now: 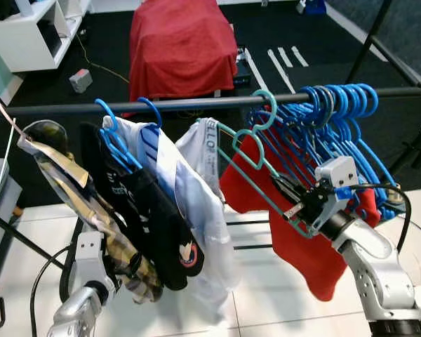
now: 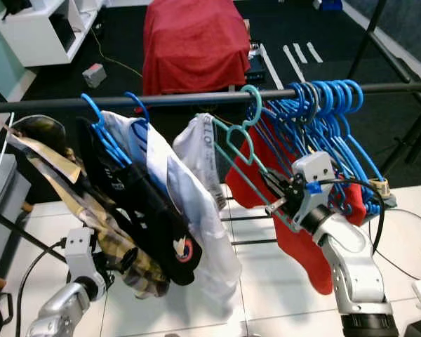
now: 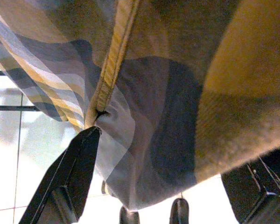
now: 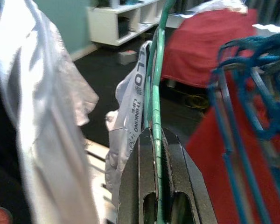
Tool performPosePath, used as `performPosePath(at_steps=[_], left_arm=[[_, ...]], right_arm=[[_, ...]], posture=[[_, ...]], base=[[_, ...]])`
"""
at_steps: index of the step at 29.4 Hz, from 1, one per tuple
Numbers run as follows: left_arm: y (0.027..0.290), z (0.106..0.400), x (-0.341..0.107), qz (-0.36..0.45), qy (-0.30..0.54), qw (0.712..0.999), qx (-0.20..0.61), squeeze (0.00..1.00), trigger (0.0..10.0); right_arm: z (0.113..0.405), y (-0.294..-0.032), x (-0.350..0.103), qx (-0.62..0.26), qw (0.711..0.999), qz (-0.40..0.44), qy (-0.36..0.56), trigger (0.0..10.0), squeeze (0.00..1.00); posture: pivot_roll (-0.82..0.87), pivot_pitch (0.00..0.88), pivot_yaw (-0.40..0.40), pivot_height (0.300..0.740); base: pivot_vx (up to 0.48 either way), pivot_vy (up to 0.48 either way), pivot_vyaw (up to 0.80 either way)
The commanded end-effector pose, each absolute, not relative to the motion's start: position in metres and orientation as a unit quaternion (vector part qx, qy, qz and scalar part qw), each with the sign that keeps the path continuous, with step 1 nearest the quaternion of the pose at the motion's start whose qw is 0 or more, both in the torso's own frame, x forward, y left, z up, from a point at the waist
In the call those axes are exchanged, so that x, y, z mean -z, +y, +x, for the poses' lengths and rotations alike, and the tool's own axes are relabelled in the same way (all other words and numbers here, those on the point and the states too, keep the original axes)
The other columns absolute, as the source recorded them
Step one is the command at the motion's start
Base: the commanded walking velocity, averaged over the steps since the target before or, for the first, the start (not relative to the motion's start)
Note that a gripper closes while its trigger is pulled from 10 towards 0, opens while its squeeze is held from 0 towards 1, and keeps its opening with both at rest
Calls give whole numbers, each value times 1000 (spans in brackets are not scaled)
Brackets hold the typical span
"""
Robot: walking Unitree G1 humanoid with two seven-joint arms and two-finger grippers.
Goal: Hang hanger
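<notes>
There is one green hanger (image 1: 256, 158) and one rail (image 1: 161, 105). The blue hangers (image 1: 337, 126) are many, too crowded to count.

This looks like a room in a home: a clothes rail (image 1: 196, 103) full of hangers and shirts, a white shelf (image 1: 35, 31), a red-covered bed (image 1: 182, 45), tiled floor (image 1: 266, 295).

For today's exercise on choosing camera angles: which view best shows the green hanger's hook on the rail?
The left eye view: the green hanger shows in part, its hook over the rail, its sloping arm clamped in the right gripper. The right eye view shows much the same. The right wrist view shows its arm edge-on between the fingers.
</notes>
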State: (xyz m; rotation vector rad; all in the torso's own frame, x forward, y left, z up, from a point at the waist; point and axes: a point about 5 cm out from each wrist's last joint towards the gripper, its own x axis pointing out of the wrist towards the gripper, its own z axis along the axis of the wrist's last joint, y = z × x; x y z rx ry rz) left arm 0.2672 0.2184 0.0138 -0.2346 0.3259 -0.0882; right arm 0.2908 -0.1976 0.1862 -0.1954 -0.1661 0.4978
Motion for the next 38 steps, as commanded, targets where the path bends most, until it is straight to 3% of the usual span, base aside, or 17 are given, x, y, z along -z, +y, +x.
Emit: performPosePath(at_steps=[1, 13, 29, 38], left_arm=[[226, 260, -7, -108, 180, 977, 36, 0, 10000], [224, 260, -4, -108, 181, 977, 41, 0, 10000], [223, 260, -3, -97, 185, 977, 50, 0, 10000], [234, 267, -10, -81, 182, 979, 36, 0, 10000]], right_arm=[[286, -198, -192, -241, 959, -112, -104, 10000, 0], [291, -196, -216, -234, 940, -208, -136, 10000, 0], [275, -192, -211, -237, 941, -201, -129, 10000, 0], [276, -187, -213, -222, 943, -202, -141, 10000, 0]], posture=[[-92, 145, 57, 740], [-81, 122, 52, 740], [-90, 123, 57, 740], [-82, 124, 59, 740]], base=[[0, 0, 0], [0, 0, 0], [0, 0, 0], [-397, 0, 0]])
